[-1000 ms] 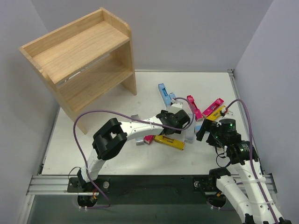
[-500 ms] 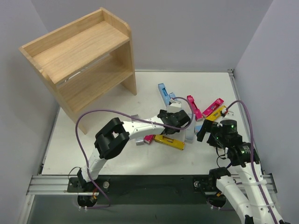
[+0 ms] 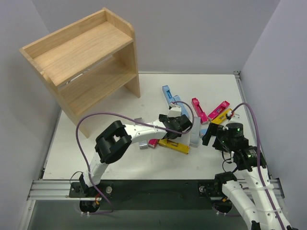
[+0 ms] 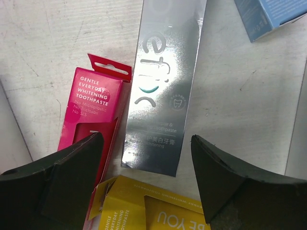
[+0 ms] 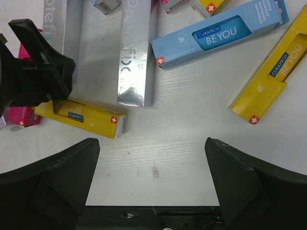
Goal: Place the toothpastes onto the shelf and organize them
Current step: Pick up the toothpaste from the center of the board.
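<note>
Left gripper [image 4: 145,140] spread over silver carton [image 4: 163,81] end, magenta carton [image 4: 93,110] beside

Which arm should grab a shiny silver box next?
Left, probably: the left gripper hangs open over a silver carton, a finger on each side. The right gripper, open too, faces bare table.

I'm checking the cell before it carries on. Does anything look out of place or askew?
Yes. The toothpastes lie jumbled at odd angles on the table, none on the shelf. In the left wrist view a yellow carton overlaps a magenta carton. The shelf itself stands skewed to the table edges.
</note>
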`<state>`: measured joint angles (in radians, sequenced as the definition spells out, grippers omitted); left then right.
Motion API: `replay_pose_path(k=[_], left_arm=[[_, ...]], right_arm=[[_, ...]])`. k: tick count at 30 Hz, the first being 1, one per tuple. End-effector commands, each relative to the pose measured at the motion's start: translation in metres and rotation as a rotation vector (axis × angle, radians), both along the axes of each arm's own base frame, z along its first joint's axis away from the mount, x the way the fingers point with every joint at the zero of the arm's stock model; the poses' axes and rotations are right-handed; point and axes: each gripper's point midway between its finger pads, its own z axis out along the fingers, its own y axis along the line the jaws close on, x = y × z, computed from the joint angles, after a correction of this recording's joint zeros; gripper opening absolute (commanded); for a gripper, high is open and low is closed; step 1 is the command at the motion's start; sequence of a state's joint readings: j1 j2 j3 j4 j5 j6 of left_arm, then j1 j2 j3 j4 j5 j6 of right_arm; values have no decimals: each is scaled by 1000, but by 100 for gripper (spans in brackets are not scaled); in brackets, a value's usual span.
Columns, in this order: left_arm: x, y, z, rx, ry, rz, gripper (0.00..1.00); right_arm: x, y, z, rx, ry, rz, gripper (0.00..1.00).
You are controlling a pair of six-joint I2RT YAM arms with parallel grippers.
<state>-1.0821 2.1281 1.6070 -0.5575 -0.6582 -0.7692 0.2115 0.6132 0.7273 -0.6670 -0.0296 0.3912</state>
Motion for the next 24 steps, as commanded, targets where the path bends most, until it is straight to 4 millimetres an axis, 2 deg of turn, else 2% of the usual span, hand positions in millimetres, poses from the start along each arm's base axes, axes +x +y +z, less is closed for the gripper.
replay_pose_path(k=[1,7,16,22,24], left_arm=[[9,-2,33,-76,-56,27,85],[6,-11,25,-92,-27,-1,84],[6,-21,6,-68,14,-35,64],[5,-20,-3,-43,23,-34,63],[6,-19,0,-44,15,-30,59]], right_arm=[[2,-3,-4,-25,0,-1,100],[3,-3,-4,-29,2,1,100],[4,-2,-4,-29,7,7,100],[5,-2,-3,-33,1,8,100],[5,-3,-2,-34,-4,6,100]])
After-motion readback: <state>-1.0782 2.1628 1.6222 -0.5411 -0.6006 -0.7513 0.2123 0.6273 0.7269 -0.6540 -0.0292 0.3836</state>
